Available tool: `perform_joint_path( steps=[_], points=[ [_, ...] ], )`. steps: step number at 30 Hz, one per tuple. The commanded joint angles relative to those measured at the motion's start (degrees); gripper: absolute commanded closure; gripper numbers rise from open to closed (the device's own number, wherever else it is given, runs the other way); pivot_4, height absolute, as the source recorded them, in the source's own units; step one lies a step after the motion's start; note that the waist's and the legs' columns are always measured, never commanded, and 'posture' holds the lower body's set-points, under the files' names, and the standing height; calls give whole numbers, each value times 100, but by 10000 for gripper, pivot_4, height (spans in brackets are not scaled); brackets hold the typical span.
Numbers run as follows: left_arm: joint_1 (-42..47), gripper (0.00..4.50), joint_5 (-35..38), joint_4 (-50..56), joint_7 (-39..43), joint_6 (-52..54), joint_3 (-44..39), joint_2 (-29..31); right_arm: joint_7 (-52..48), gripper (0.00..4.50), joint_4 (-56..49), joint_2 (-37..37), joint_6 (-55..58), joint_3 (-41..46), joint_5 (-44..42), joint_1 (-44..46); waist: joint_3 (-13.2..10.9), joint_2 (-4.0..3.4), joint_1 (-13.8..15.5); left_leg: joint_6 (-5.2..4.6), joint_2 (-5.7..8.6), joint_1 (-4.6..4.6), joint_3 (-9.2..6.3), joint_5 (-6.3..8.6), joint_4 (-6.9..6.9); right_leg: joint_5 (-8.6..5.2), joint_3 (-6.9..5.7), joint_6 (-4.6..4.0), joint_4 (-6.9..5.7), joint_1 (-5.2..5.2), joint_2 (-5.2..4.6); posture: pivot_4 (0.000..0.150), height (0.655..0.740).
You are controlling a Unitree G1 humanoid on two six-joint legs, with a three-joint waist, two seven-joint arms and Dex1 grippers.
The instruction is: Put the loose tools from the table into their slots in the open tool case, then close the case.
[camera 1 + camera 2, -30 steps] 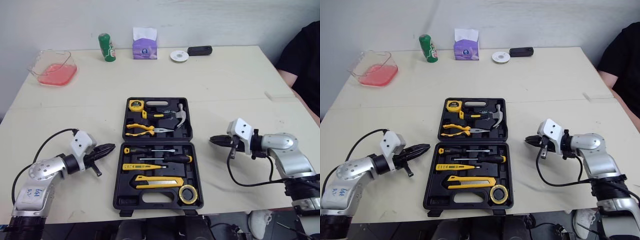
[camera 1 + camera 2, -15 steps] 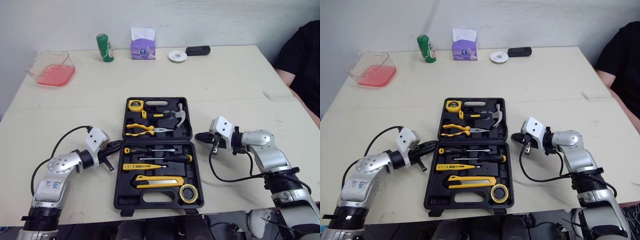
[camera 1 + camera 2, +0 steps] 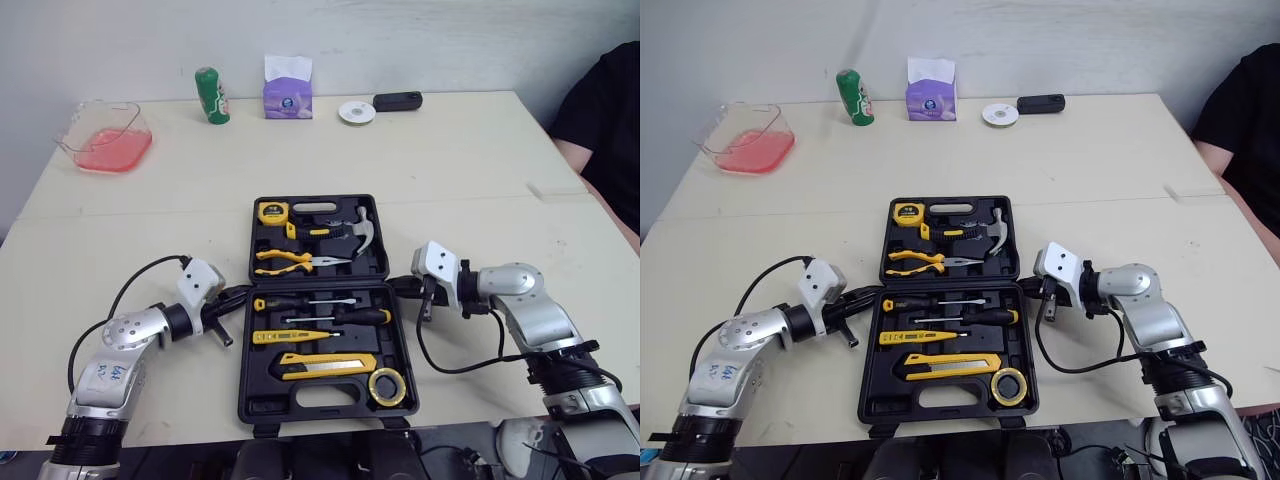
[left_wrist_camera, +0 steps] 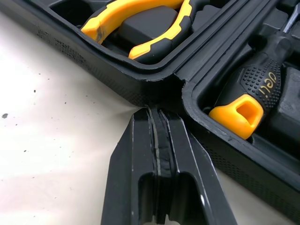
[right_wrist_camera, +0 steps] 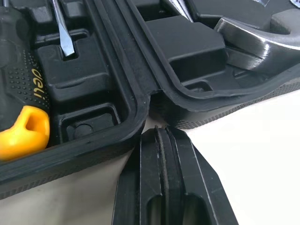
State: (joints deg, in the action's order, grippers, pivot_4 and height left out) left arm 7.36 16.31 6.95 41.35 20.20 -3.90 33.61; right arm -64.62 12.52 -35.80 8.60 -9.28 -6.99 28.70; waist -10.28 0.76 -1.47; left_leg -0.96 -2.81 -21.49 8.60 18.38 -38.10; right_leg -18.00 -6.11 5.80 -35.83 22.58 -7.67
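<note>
Shut and empty, the left pincer [image 4: 155, 111] and right pincer [image 5: 161, 132] have closed in on the hinge ends of the open case [image 3: 262, 402] at mid-frame; tools [image 3: 320, 362] fill its slots

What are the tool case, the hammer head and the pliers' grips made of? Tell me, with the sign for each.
Tool case: looks like black moulded plastic, matt, with fine stippled grain on its outer wall.
Hammer head: likely polished steel, bright silver with sharp reflections.
Pliers' grips: probably rubber or soft plastic, smooth yellow over black.
</note>
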Motion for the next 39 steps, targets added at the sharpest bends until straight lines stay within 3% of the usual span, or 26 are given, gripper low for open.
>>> perform_joint_path(
  steps=[1, 6, 11, 12, 15, 20, 21, 27, 30, 34, 39],
  points=[
    [135, 44533, -29, 83, 101, -78, 239, -107, 60, 45000, 108, 47, -186, 28, 39, 174, 0, 0, 2, 0, 0, 0, 0, 0, 0, 0, 0, 0, 0, 0, 0, 1500, 7400],
    [331, 44533, -125, -36, 115, -33, 343, -130, -73, 45000, 299, -3, -223, 32, 26, 298, 0, 0, 13, -3, 4, 0, -3, -2, -2, 0, -2, 1, -2, 0, -3, 1500, 7400],
    [249, 44533, 40, 104, -186, 516, -178, 40, -227, 45000, -48, -139, 1048, 190, -329, 303, 0, 0, 6, -3, 2, -1, -4, -2, -1, 0, -2, 1, -4, 0, -2, 1500, 7400],
    [169, 38241, 146, 203, -138, 606, -329, 133, -158, 41827, -57, -195, 1059, 263, -308, 305, 0, 0, -4, -3, 0, -2, -4, -2, -1, 0, -1, 1, -8, 0, -3, 1500, 7400],
    [-24, 25704, 487, 428, 20, 707, -817, 342, -99, 29779, -33, -480, 1116, 393, -231, 323, -3, -5, -23, -1, -10, -4, -3, -1, 1, 0, 1, 1, -9, 3, -8, 1500, 7400],
    [122, 650, 839, 423, -151, 1091, -1667, 692, -183, 2962, -469, -998, 2491, 576, -572, 662, -5, -7, -21, 0, -8, -5, -3, -1, 1, 0, 1, 0, 7, 6, -14, 1500, 7400],
    [286, 0, 974, 469, -319, 1540, -1803, 795, -86, 87, -569, -1092, 3110, 589, -642, 838, -5, -7, -19, 0, -8, -5, -3, -1, 2, 0, 2, 0, 7, 8, -20, 1500, 7400],
    [1811, 0, 2700, 702, -902, 5253, -2142, 1082, 401, 87, -893, -1232, 6034, 260, -943, 1833, -7, -6, 0, 2, -4, -17, -17, -1, 4, 0, 4, 0, -8, 13, -32, 1500, 7400],
    [2363, 0, 2713, 745, -1187, 6000, -1767, 1111, 605, 87, -881, -1201, 6641, 17, -946, 2297, -7, -7, -7, 0, 5, -36, -17, -1, 1, 1, -2, 2, -7, 21, -9, 1500, 7400],
    [3290, 0, 2530, 313, -1840, 7102, -1528, 780, 939, 87, -694, -877, 7651, -144, -1148, 3022, -7, -4, -12, -7, 11, -115, -8, -16, -14, 7, -1, 13, -21, 107, 14, 1500, 7400],
    [3929, 0, 2056, -377, -2238, 7201, -807, 549, 1478, 87, 175, -221, 7969, -391, -1064, 3653, -7, -3, -23, 3, 10, -111, 0, -24, -8, 7, 2, 13, -24, 112, 26, 1500, 7400]
  ],
)
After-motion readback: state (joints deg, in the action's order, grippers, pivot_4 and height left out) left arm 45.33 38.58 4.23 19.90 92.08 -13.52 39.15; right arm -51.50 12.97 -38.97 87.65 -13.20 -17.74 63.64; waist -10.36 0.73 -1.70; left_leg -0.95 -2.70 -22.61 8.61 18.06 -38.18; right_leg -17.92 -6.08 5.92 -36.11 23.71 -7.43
